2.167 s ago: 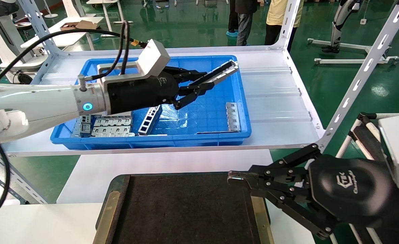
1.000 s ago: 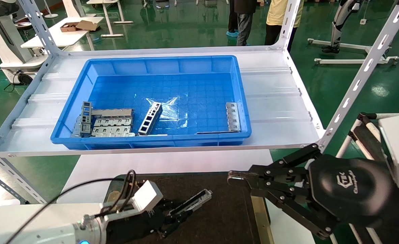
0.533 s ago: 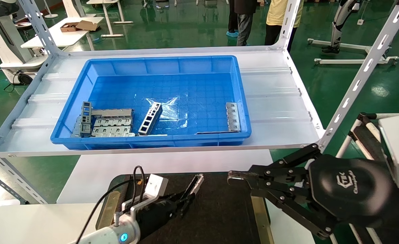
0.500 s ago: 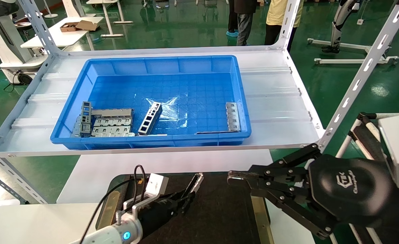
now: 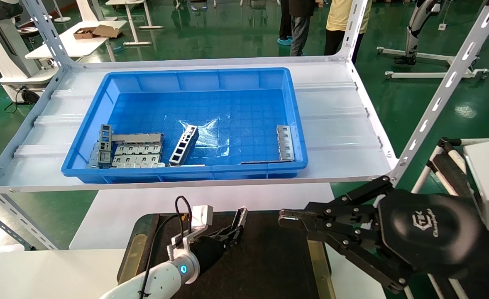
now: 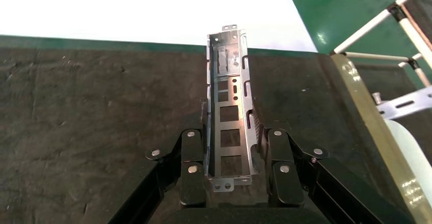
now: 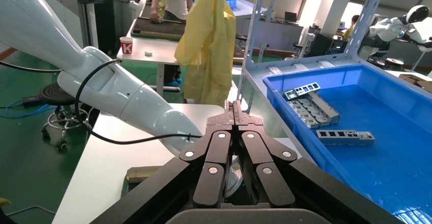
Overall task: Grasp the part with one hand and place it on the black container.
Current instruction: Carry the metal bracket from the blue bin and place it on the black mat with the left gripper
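Silver-grey part (image 6: 230, 113) clamped lengthwise between the fingers (image 6: 192, 164) of the left gripper (image 5: 231, 234), free end pointing away toward the far edge of the black container (image 5: 269, 265). Held low over the dark felt near that far edge; touching the surface or just clear of it, hard to tell from either view. Rectangular cut-outs visible along the channel's open face in the left wrist view. Jaws narrow, closed on both long sides of the part. Left arm reaching in from the near left. Brass-coloured strip (image 5: 132, 259) along the container's left side, another on the right. Right gripper (image 5: 294, 216) parked over the container's right edge, jaws pressed together with nothing between them. Farther off, blue bin (image 5: 186, 79) on the white shelf (image 5: 336, 120), with flat slotted plates (image 5: 138, 154) and a ladder-like strip (image 5: 184, 145) inside.
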Action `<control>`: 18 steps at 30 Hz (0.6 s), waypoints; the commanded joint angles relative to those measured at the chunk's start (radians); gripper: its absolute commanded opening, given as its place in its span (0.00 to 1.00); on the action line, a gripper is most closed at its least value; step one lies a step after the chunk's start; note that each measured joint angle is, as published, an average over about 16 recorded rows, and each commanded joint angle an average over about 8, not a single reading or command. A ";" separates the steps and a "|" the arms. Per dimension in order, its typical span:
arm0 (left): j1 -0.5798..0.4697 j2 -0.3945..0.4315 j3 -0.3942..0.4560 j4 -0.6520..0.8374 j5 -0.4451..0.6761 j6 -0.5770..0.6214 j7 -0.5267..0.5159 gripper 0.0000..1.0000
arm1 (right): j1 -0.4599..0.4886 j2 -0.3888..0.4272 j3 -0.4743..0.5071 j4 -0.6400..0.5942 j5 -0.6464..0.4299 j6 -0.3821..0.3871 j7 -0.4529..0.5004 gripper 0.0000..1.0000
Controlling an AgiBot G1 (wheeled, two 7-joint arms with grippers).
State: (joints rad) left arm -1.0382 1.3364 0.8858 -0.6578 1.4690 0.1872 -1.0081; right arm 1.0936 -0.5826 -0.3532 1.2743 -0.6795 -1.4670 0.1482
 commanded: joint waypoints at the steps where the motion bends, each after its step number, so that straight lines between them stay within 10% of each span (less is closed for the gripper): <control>1: -0.004 0.009 0.013 0.017 0.006 -0.013 -0.029 0.00 | 0.000 0.000 0.000 0.000 0.000 0.000 0.000 0.00; 18: 0.041 -0.016 0.094 -0.050 0.016 -0.097 -0.192 0.00 | 0.000 0.000 0.000 0.000 0.000 0.000 0.000 0.00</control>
State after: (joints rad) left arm -0.9971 1.3174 0.9774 -0.7117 1.4849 0.0890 -1.1975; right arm 1.0936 -0.5825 -0.3535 1.2743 -0.6793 -1.4669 0.1480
